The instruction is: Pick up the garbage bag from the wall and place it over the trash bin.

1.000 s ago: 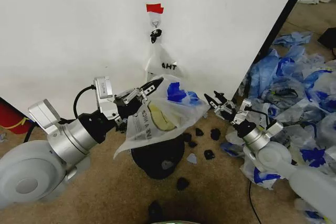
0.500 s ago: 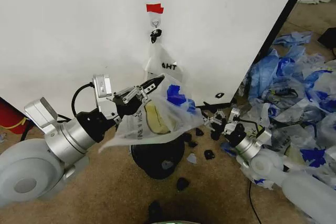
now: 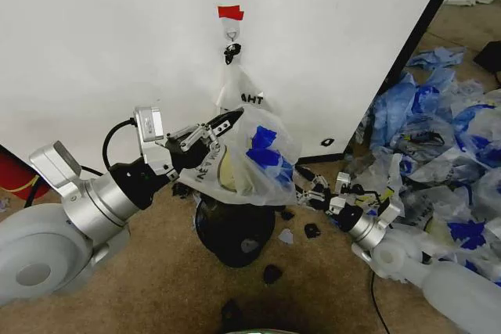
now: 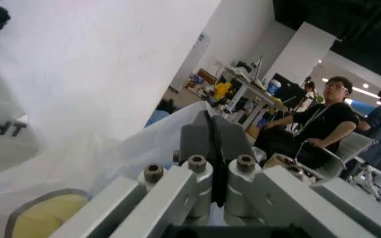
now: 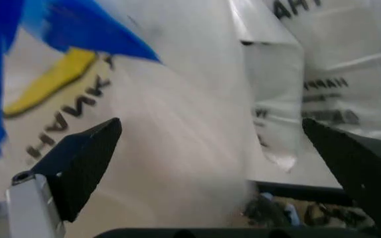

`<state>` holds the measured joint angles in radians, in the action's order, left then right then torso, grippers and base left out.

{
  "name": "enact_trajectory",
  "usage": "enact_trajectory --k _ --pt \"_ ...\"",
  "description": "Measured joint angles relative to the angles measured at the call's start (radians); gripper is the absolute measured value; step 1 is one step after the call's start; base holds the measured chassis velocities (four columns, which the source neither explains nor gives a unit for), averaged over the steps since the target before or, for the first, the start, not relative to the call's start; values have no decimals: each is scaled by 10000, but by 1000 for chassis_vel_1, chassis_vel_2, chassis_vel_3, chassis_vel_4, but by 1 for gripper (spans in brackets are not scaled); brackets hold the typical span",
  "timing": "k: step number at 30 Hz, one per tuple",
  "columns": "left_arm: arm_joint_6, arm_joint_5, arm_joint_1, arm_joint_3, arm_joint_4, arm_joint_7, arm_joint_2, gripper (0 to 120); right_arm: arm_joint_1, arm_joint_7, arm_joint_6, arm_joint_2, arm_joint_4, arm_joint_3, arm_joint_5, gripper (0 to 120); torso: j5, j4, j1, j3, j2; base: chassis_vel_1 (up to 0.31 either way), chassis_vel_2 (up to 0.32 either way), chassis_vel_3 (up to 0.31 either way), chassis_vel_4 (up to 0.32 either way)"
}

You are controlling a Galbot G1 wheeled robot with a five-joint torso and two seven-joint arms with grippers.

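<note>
Between our left gripper's (image 3: 229, 121) closed fingers we are pinching the garbage bag (image 3: 254, 158) edge, bag hanging right above the trash bin (image 3: 232, 231). Just beside the bag's lower corner, our right gripper (image 3: 311, 195) is spreading its fingers wide.

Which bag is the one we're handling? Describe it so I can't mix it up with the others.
Start at the white wall and drop from its red tape and hook to the black trash bin. The garbage bag hangs just above it, pinched in the left gripper. Unlike the narrower lettered bag on the hook, it shows blue patches and a yellow face.
</note>
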<state>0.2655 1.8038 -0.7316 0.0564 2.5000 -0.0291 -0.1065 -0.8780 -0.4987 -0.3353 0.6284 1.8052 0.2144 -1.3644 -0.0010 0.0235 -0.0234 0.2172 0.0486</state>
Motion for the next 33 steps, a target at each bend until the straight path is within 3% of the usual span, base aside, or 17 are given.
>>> enact_trajectory --k 6,10,24,33 --pt "88 69 20 99 0 21 134 0 316 7 -36 250 -468 301 64 100 1 1 0 0 0 0 0 0 0" --pt "109 115 44 117 0 54 147 0 635 21 -78 400 -597 511 35 92 0 0 0 0 0 0 0 0 0" --pt "193 179 180 220 0 7 291 0 919 -202 -50 649 -800 773 -134 36 1 1 0 0 0 0 0 0 0" --pt "249 180 192 263 1 -19 386 0 1057 -315 -37 669 -884 1004 -141 26 0 0 0 0 0 0 0 0 0"
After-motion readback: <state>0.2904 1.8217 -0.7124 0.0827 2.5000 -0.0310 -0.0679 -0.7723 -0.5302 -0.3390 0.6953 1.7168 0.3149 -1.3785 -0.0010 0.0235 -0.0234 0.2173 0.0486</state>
